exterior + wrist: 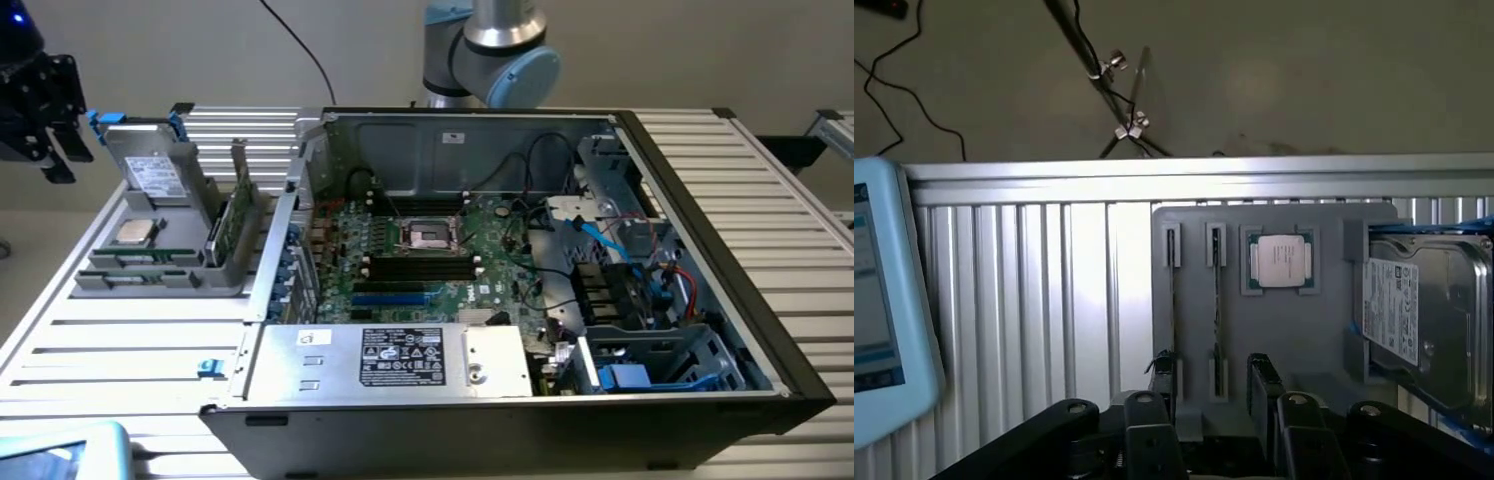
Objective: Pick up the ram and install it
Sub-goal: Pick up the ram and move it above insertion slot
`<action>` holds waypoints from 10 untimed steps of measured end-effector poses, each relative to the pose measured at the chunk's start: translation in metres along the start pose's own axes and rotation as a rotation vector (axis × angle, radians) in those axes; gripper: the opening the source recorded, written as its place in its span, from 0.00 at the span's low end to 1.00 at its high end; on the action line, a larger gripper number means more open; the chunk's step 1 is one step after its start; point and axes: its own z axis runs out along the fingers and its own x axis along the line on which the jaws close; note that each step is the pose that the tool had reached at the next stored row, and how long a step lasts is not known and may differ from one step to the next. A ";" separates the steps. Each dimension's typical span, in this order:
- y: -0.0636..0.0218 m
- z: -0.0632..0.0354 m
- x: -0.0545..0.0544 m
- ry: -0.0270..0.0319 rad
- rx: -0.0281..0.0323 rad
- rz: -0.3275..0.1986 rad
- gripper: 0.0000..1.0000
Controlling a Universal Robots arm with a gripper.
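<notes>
Hovering empty: gripper (47,140) w/ jaws spread, nothing held, at approx 10 o'clock of the parts holder (160,282) in the exterior view; ram (230,228) sits in that holder.
Largest first: open PC case (441,150) at centre holds the motherboard (387,212), w/ dark memory slots (422,268) just at 6 o'clock of the CPU socket (430,234). The grey holder, at 9 o'clock of the case, carries a hard drive (155,175) upright at its 12 o'clock end, the ram on edge in a slot along its 6 o'clock side, and a processor chip (134,232) flat at 12 o'clock of the ram. Ram is prob. light, stiff, thin and fragile: best pinched across its flat faces near the upper edge, mid-length, clear of contacts; a skewed grip could jam it in the slot.
</notes>
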 end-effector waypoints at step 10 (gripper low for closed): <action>-0.0078 0.0177 0.006 0.0001 -0.0002 -0.001 0.43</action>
